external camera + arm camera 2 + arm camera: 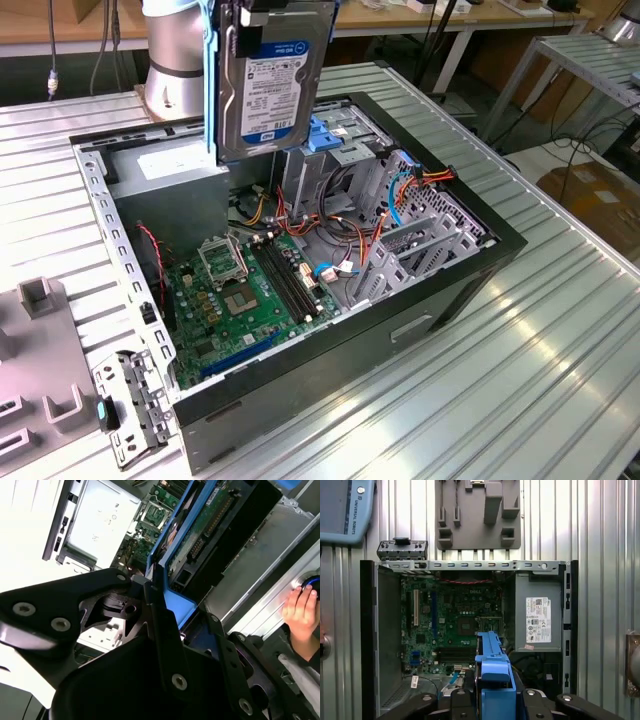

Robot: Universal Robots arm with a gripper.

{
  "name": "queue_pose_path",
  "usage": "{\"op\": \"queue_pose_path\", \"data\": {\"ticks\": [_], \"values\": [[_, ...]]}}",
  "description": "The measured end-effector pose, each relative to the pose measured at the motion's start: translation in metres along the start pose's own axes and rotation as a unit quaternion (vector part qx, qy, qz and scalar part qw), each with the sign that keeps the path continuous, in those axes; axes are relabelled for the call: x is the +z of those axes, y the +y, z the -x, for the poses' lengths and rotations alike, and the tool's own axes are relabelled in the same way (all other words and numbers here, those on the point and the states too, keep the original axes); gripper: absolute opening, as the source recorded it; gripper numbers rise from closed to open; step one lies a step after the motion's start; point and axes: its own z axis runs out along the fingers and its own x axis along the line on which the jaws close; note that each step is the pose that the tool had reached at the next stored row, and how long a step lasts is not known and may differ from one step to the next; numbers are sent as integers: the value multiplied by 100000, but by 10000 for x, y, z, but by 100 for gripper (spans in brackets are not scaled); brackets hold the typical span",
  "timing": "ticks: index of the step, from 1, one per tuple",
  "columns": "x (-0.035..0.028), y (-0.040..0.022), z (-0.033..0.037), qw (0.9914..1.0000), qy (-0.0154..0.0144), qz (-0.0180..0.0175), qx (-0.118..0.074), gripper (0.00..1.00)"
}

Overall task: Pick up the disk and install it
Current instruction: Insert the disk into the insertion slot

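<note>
Pincer (495, 702): pinching the disk. In the second wrist view one black finger (157, 610) lies flat against the disk's blue side rail. In the first wrist view black pincer parts sit on either side of that rail.

Task item: flat rectangular silver metal hard drive (270, 85) with a white label, a blue top band and blue plastic rails. It is held upright in the pincer with the label facing the exterior camera. It is lifted clear, not seated in any bay.

Below the pincer: open black desktop computer case (400, 330) lying on its side, with the green motherboard (250, 290) exposed. Also below, within the case, are a grey metal box with a printed white sticker (537, 615) and a light-blue slotted plastic bracket (325, 135). The bracket lies just beside the disk's lower edge, towards the exterior view's right.

Case support: ribbed silver metal table (520, 380).

Beyond the case from the pincer: flat grey plastic fixture plate with raised blocks (480, 515).

Beside the pincer, in the second wrist view: a person's hand (300, 612) resting on a round control on the table.
</note>
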Motion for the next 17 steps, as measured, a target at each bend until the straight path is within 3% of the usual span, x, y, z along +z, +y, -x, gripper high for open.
{"op": "queue_pose_path", "data": {"ticks": [17], "values": [[3, -3, -212, 100000, 0, 1, 4, 37]]}}
